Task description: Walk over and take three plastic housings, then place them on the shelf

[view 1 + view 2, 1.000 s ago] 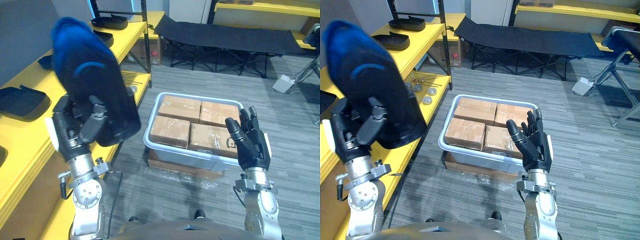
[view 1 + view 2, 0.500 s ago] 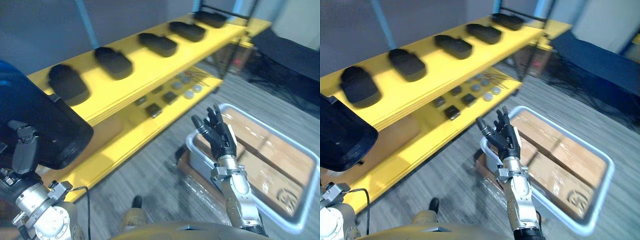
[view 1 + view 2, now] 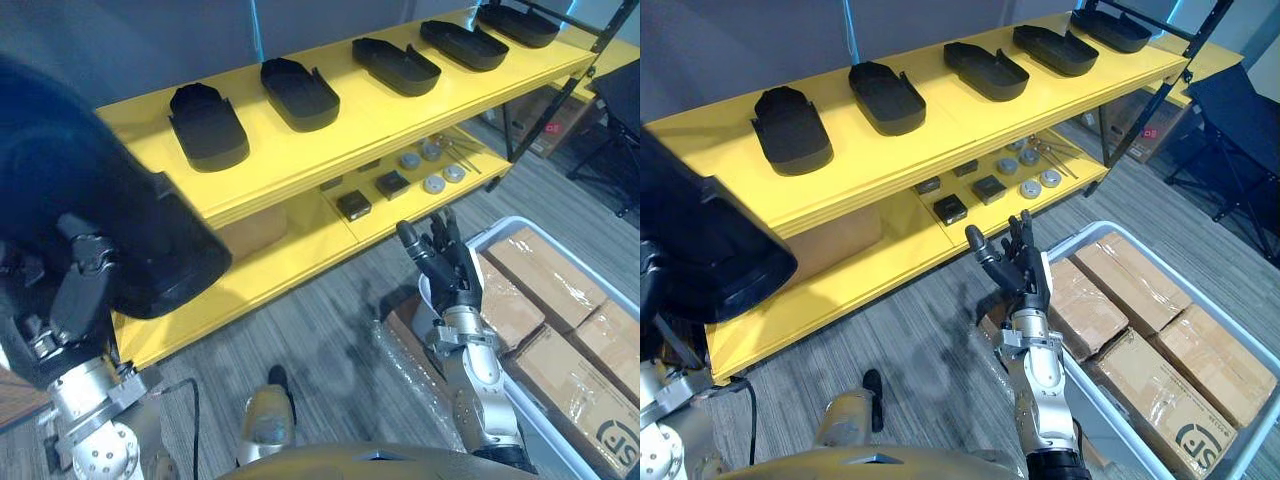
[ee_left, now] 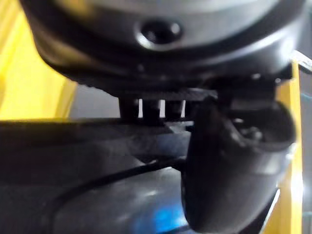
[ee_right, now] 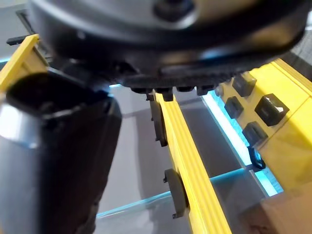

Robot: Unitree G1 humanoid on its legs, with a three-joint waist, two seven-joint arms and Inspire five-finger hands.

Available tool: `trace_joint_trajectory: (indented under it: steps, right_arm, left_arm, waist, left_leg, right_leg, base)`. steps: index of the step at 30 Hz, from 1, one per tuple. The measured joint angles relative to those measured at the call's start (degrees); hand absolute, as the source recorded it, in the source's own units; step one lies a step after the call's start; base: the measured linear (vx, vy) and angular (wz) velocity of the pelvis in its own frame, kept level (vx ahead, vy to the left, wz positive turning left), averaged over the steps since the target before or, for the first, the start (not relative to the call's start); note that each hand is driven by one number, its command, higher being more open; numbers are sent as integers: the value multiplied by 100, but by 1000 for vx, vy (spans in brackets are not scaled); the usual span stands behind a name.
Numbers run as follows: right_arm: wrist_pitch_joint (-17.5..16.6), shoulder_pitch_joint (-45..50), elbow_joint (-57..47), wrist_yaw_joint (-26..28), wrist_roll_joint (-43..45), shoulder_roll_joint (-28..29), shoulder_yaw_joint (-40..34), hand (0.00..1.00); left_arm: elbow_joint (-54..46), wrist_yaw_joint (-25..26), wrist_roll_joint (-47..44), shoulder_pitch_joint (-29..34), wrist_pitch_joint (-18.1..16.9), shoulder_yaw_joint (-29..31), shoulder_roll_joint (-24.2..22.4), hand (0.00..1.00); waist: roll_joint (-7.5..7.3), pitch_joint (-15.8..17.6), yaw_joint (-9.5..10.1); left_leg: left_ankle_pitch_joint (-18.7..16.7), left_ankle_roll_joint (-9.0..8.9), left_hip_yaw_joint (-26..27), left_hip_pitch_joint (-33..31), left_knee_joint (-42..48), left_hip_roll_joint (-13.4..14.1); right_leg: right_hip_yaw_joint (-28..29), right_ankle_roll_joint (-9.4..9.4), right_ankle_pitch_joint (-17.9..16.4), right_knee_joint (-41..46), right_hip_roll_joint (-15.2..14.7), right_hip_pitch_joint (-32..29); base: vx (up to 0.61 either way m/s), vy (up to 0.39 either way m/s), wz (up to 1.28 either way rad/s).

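1. The left hand is lowest and closest on the robot's left, its fingers and thumb curled against a large black plastic housing, which it holds up in front of the shelf's left end.
2. The right hand is raised mid-scene with its fingers straight and spread, holding nothing, above the grey floor.
3. Just to its right stands a pale bin packed with taped cardboard boxes.
4. Beyond the hands, the lower tier of the yellow shelf carries small dark blocks and round metal discs.
5. Farthest, the top tier bears five more black housings in a row: first, second, third, fourth and fifth, each apart from its neighbours.
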Motion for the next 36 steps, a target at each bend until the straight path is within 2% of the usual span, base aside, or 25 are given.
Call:
trace_joint_trajectory:
  steps: [1,2,3,4,5,6,7,8,10,11,13,14,15,17,20,22,25,27,29,30,31,32,33,36]
  right_arm:
    - [-51,6,-1,-57,-3,-48,-51,100]
    - [-62,47,0,-77,-2,-60,-71,100]
    - [-64,71,-1,-92,-2,-38,-157,100]
    - [-74,64,-32,-53,16,32,-206,100]
    - [-74,65,-43,1,14,33,-206,100]
    - [-74,69,-62,122,16,28,-255,100]
    - [-78,98,-123,222,17,31,-355,100]
    - [-86,126,-190,250,18,31,-409,100]
    - [-217,247,-540,225,16,12,-603,100]
    - [-247,235,-573,199,13,10,-619,100]
    - [-294,193,-614,51,3,12,-584,100]
    - [-302,104,-618,-64,-3,14,-488,100]
    - [-321,18,-618,-161,-21,4,-422,100]
    - [-411,-142,-743,-364,-289,-31,-343,100]
    - [-774,-156,-997,-577,-678,-54,-365,100]
    - [-1352,-162,-1243,-706,-835,-126,-537,100]
    - [-1913,-161,-1463,-816,-898,-256,-882,100]
    - [-2090,-123,-1538,-828,-872,-249,-1049,100]
    - [-2101,56,-1670,-829,-872,-216,-1250,100]
    - [-2109,240,-1739,-912,-890,-182,-1390,100]
    - [-2104,359,-1746,-964,-898,-218,-1481,100]
    - [-2100,381,-1728,-984,-902,-256,-1555,100]
    - [-2078,392,-1596,-990,-890,-260,-1618,100]
    - [-2073,357,-1378,-775,-852,-257,-1599,100]
  left_arm:
    - [16,-4,171,-72,-12,-24,21,0]
    - [23,-11,263,-77,-14,-46,28,0]
    - [16,9,405,-132,-21,-87,123,0]
    - [26,85,408,-271,-36,-131,282,0]
    - [46,145,409,-340,-35,-154,352,0]
    - [150,231,408,-452,-36,-183,396,0]
    - [270,300,398,-506,-35,-237,353,0]
    - [312,331,396,-522,-35,-276,351,0]
    - [388,399,380,-662,-41,-454,362,0]
    - [389,404,371,-658,-47,-494,367,0]
    - [410,466,370,-642,-46,-677,377,0]
    - [409,529,370,-629,-46,-772,380,0]
    - [414,588,372,-626,-45,-845,357,0]
    - [412,691,383,-560,-48,-999,277,0]
    - [407,644,366,-486,-122,-1024,263,0]
    - [407,589,345,-403,-276,-1042,249,0]
    - [407,585,367,-415,-461,-1102,252,0]
    - [407,604,373,-416,-467,-1107,257,0]
    - [405,466,334,-441,-464,-1154,259,0]
    - [406,264,146,-441,-464,-1231,278,0]
    - [407,138,65,-445,-463,-1345,269,0]
    - [408,83,29,-442,-462,-1369,253,0]
    - [422,-22,-29,-403,-450,-1376,264,0]
    - [442,-63,-61,-397,-449,-1253,326,0]
  waist:
    - [76,17,-77]
    - [73,14,-138]
    - [184,-40,-243]
    - [192,-18,-360]
    - [146,-22,-406]
    - [110,-17,-485]
    - [119,-17,-494]
    - [136,-26,-498]
    - [183,-52,-577]
    - [191,-53,-610]
    - [125,-92,-610]
    - [39,-145,-595]
    - [32,-180,-593]
    - [216,-276,-435]
    - [304,-346,-444]
    - [331,-361,-472]
    - [341,-366,-496]
    - [365,-377,-574]
    - [392,-397,-772]
    - [385,-454,-800]
    - [448,-478,-876]
    - [539,-476,-916]
    - [629,-508,-919]
    - [672,-525,-897]
  left_leg:
    - [-164,90,-77,-1,180,-76]
    - [-226,140,-182,16,180,-150]
    - [-255,156,-378,111,-44,-261]
    - [-162,246,-715,157,-343,-351]
    - [-79,303,-848,238,-535,-417]
    - [60,397,-1062,502,-888,-574]
    - [117,366,-1230,775,-1127,-725]
    - [116,376,-1326,852,-1195,-781]
    - [112,391,-1790,902,-1230,-919]
    - [112,388,-1889,916,-1229,-950]
    - [63,314,-1944,1008,-1225,-1062]
    - [-29,244,-1866,1083,-1213,-1121]
    - [-160,220,-1863,1113,-1135,-1121]
    - [-454,109,-1796,1077,-867,-880]
    - [-559,53,-1741,1083,-833,-755]
    - [-575,26,-1703,1062,-836,-708]
    - [-583,9,-1732,1062,-833,-696]
    - [-575,-4,-1706,1050,-850,-705]
    - [-545,-61,-1198,1002,-990,-636]
    - [-676,-22,-487,996,-1110,-420]
    - [-577,-19,56,968,-1159,-252]
    - [-291,-19,120,972,-1239,-228]
    - [-64,47,64,1003,-1362,-336]
    - [130,57,-65,938,-1391,-554]
  right_leg:
    - [398,-871,205,756,-185,-143]
    - [897,-1203,509,1170,-264,-404]
    - [1971,-1204,1103,1914,-211,-949]
    - [2566,-745,575,2500,182,-1444]
    - [2704,-734,203,2609,416,-1605]
    - [2791,-792,-266,2483,816,-1731]
    - [2838,-844,-527,1980,1177,-1752]
    - [2920,-874,-595,1691,1346,-1789]
    - [3487,-815,-586,835,1884,-2125]
    - [3552,-803,-545,698,1924,-2195]
    - [3616,-811,-89,184,1862,-2198]
    - [3611,-892,557,-117,1797,-2138]
    - [3584,-808,566,-214,1798,-2030]
    - [3565,-820,688,-740,2075,-1721]
    - [3562,-876,729,-973,2214,-1593]
    - [3581,-898,743,-1081,2275,-1568]
    - [3548,-903,741,-1136,2297,-1511]
    - [3407,-912,734,-1177,2280,-1395]
    - [2989,-937,710,-1200,2166,-1267]
    - [2741,-939,709,-1200,2046,-1276]
    - [2530,-897,675,-1162,1926,-1282]
    - [2446,-842,631,-1107,1907,-1281]
    - [2397,-828,562,-960,1798,-1330]
    - [2371,-757,401,-727,1553,-1445]
  base:
    - [112,244,50]
    - [139,321,83]
    - [133,304,105]
    - [151,171,109]
    - [216,106,118]
    - [279,114,107]
    - [293,132,101]
    - [285,111,98]
    - [295,58,120]
    - [332,12,113]
    - [223,-19,69]
    - [205,-87,43]
    - [292,-140,25]
    - [222,-137,-13]
    - [111,-83,-9]
    - [75,-51,-7]
    - [32,-10,4]
    - [-5,11,44]
    - [-48,28,98]
    - [-63,49,121]
    - [-57,62,116]
    - [-36,100,95]
    - [-36,140,53]
    - [-59,131,36]
